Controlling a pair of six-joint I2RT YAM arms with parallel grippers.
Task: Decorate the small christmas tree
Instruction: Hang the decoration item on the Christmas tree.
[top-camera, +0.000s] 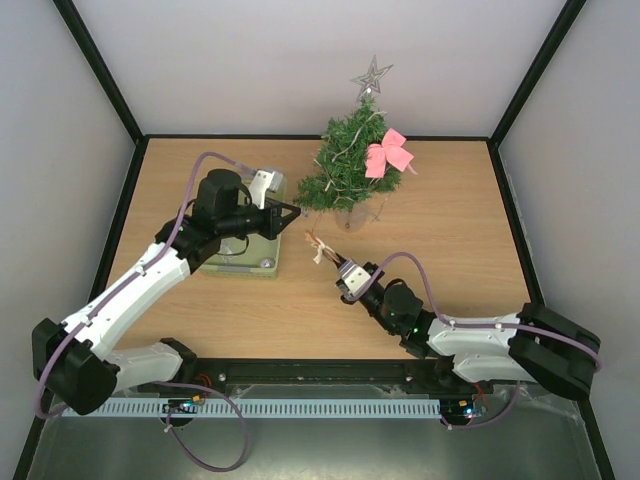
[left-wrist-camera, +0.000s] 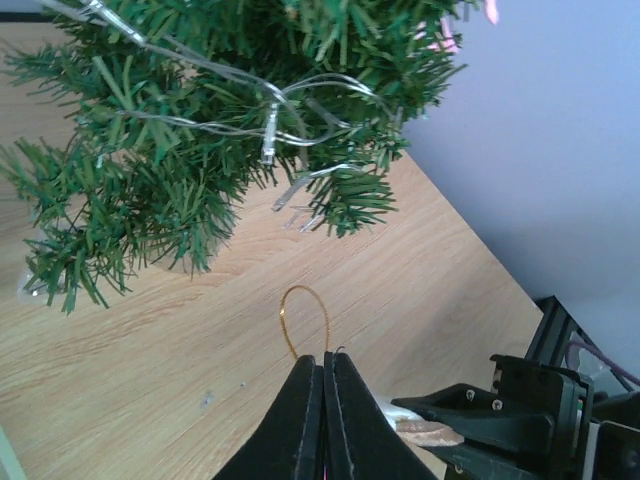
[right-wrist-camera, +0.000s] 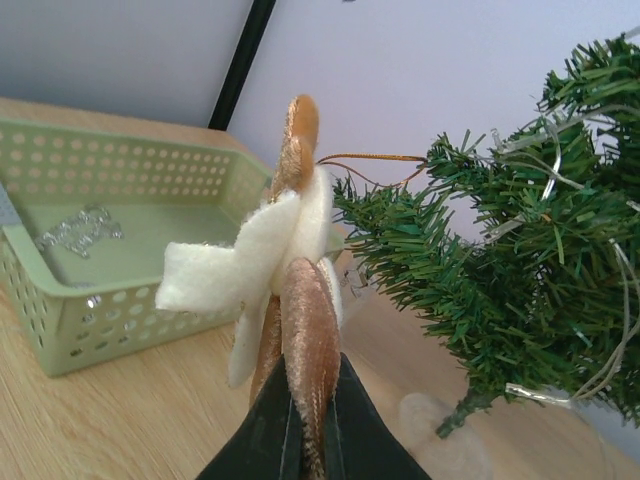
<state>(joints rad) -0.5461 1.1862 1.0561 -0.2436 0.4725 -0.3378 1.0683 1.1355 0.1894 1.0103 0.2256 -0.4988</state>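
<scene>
Watching remotely, I see the left gripper (left-wrist-camera: 323, 365) pinched shut on nothing, with a thin gold loop (left-wrist-camera: 305, 318) beyond its tips. The right gripper (right-wrist-camera: 310, 385) clamps a felt ornament (right-wrist-camera: 285, 250) just beside the small christmas tree (top-camera: 348, 165), which stands mid-table (top-camera: 450, 250) toward the far edge.

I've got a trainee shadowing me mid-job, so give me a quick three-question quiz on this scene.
1. True or false: the pink bow sits on the small christmas tree.
2. What does the right tool grip? A) nothing B) gold-and-cream ornament C) the pink bow
3. Fill in: the left tool is shut on nothing, with a thin gold ____ beyond its tips.
Key: 1 true; 2 B; 3 loop.
</scene>
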